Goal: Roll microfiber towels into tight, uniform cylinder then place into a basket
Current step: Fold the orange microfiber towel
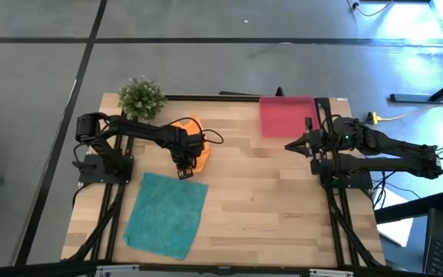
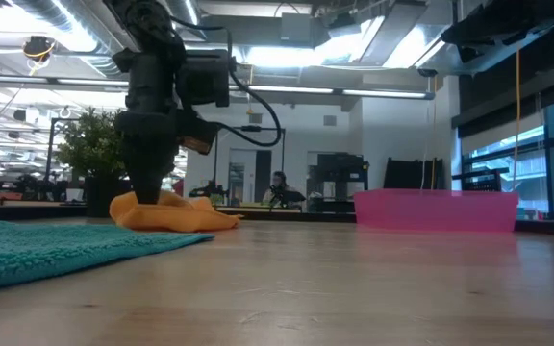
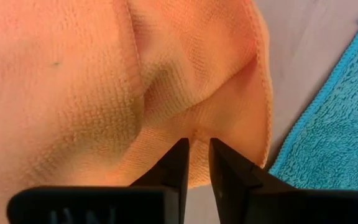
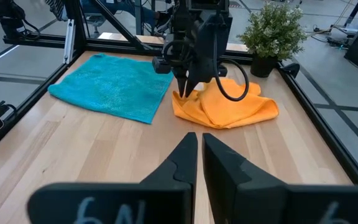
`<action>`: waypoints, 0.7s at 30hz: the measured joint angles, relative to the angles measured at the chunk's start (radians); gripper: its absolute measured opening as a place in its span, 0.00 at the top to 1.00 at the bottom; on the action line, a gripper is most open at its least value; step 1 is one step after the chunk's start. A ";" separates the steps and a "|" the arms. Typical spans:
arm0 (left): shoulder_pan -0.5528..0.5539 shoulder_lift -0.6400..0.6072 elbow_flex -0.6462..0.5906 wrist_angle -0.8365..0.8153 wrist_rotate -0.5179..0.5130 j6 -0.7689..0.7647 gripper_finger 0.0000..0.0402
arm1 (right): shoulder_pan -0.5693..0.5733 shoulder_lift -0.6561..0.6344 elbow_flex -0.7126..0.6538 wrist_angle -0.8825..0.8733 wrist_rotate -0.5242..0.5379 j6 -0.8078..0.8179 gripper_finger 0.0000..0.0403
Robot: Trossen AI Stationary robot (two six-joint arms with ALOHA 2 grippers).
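Observation:
The orange towel (image 1: 199,157) lies crumpled in a loose heap on the table's far left part, beside the teal towel (image 1: 166,215), which is spread flat toward the near edge. My left gripper (image 3: 196,146) points straight down onto the orange towel's edge nearest the teal one, fingers a little apart. The pinkish-red basket (image 1: 287,115) stands at the far right. My right gripper (image 4: 197,140) hovers shut above the table's right side, near the basket, holding nothing. My left gripper comes from above, its fingertips (image 3: 180,152) set on the orange towel near its hem (image 3: 194,132), close to the corner facing the teal towel. A small crease of cloth rises between the tips. The towel lies slack on the table.
A small green plant (image 1: 141,96) in a dark pot stands at the far left corner, just behind the orange towel. Bare wood stretches across the table's middle (image 1: 268,200) between the towels and the basket.

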 joint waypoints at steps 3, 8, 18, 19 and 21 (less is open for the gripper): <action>0.000 0.000 0.000 0.002 -0.007 0.001 0.89 | 0.000 0.000 0.000 0.000 0.000 0.000 0.93; 0.000 0.000 0.000 0.033 -0.023 0.001 0.86 | 0.000 0.000 0.000 0.000 0.000 0.000 0.93; -0.001 -0.002 -0.029 0.042 -0.024 0.002 0.78 | 0.000 0.000 0.000 0.000 0.000 0.001 0.93; -0.001 -0.002 -0.031 0.043 -0.024 0.001 0.78 | 0.000 0.000 0.000 0.000 0.000 0.001 0.93; -0.001 -0.002 -0.032 0.042 -0.024 0.000 0.79 | 0.000 0.000 0.000 0.000 0.000 0.001 0.93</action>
